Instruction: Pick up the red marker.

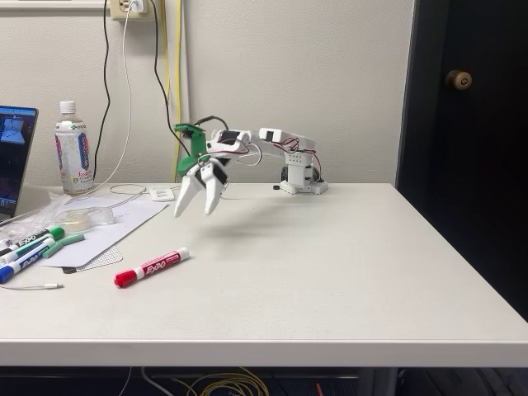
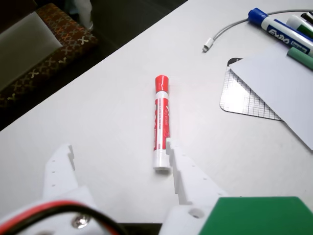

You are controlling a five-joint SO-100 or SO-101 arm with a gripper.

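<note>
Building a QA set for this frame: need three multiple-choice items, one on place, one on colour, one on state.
1. Where does the short thick red-capped dry-erase marker lie?
A. On bare tabletop, apart from the other markers
B. On the gridded sheet
C. Beside the bottle

2. What colour is the cap of the marker next to the white cable plug in the wrist view?
A. Green
B. Blue
C. Black

3. How does the white two-finger gripper stand?
A. Shut on the red marker
B. Resting shut on the table
C. Open, above the table, holding nothing

Answers:
1 A: the fixed view shows it alone on the white table, right of the marker cluster.
2 B: the blue-capped marker lies nearest the plug.
3 C: in the wrist view the jaws stand spread with the red marker lying free beyond them.
</note>
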